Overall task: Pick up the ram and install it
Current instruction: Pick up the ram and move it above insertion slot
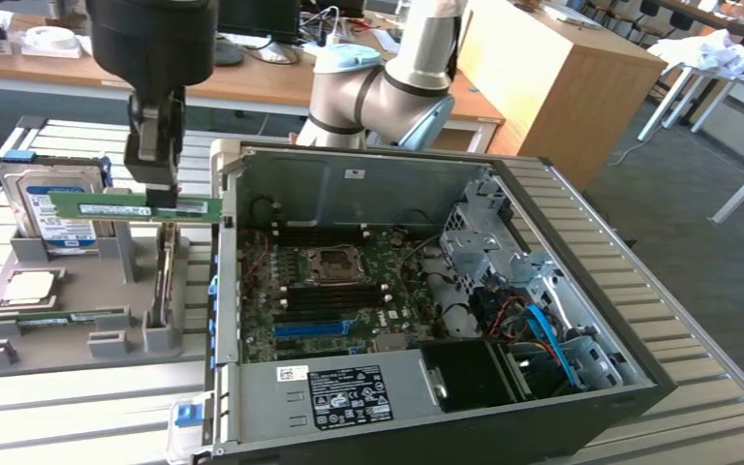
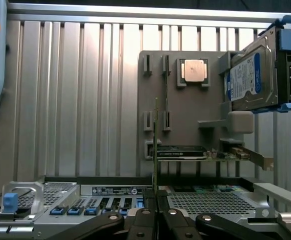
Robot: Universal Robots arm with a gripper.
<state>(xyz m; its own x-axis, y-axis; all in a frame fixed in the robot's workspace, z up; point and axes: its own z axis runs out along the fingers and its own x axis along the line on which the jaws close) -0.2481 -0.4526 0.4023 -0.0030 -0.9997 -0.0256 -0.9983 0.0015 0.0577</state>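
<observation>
- Right now my gripper [image 1: 155,197] is pressed shut on the ram [image 1: 101,204] — the fingers pinch its upper edge close to the middle, a little toward the end nearer the case.
- In the exterior view, the ram hangs level in the air with its long side horizontal. It is over the grey tray [image 1: 81,291] and clear of it.
- The blue-labelled hard drive [image 1: 49,208] stands upright in the tray just behind the ram. The ram crosses in front of the drive's upper part.
- The ram's end toward the exterior view's right reaches about to the side wall of the open computer case [image 1: 346,179], though I can't tell whether they touch.
- Inside the case the motherboard [image 1: 346,291] lies exposed.
- In the tray, the square silver processor [image 1: 30,284] lies flat below the drive. A second green stick [image 1: 62,318] lies beside it, and an expansion card [image 1: 163,281] stands on edge at the side nearest the case.
- From my wrist I see the ram [image 2: 155,140] edge-on, a thin line rising from between my fingers [image 2: 144,218].
- Beyond it are the tray [image 2: 185,110], the processor [image 2: 194,70], the hard drive [image 2: 253,75] and the card [image 2: 183,152] — all on the slatted table [image 2: 75,100].
</observation>
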